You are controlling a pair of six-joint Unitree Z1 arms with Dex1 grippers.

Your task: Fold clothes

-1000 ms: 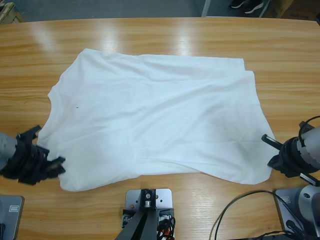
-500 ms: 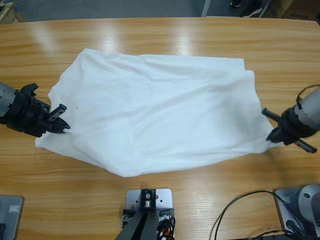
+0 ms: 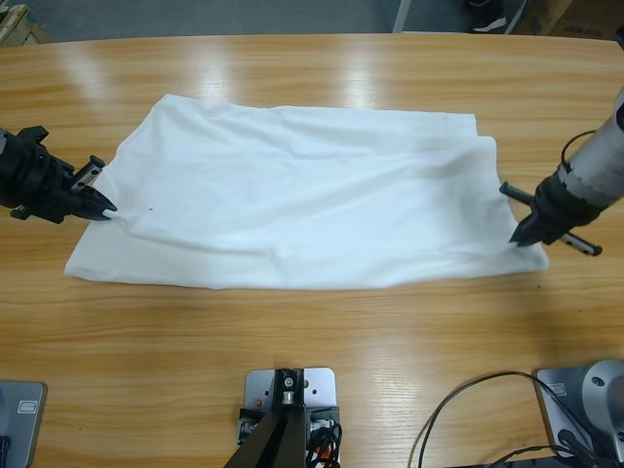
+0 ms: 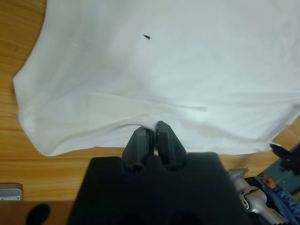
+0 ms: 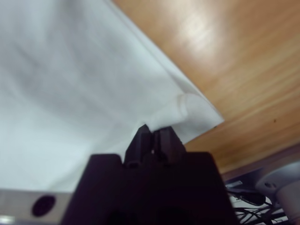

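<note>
A plain white shirt (image 3: 302, 195) lies spread across the middle of the wooden table, its near half folded up over itself. A tiny black mark (image 3: 150, 208) shows near its left side, also visible as a black mark (image 4: 147, 36) in the left wrist view. My left gripper (image 3: 102, 207) is shut on the shirt's left edge; its jaws pinch a fold of the white shirt (image 4: 150, 70). At the right, my right gripper (image 3: 519, 237) is shut on the shirt's near right corner, the white shirt (image 5: 70, 84) bunched at its jaws.
The wooden table (image 3: 312, 351) stretches bare in front of the shirt and behind it. Black cables (image 3: 468, 409) lie at the near right edge. A person's shoes (image 3: 492, 15) show on the floor beyond the far edge.
Both grippers have carried the shirt's near edge away from the front of the table, folding the near half over the rest. The left arm has moved far, the right arm far.
</note>
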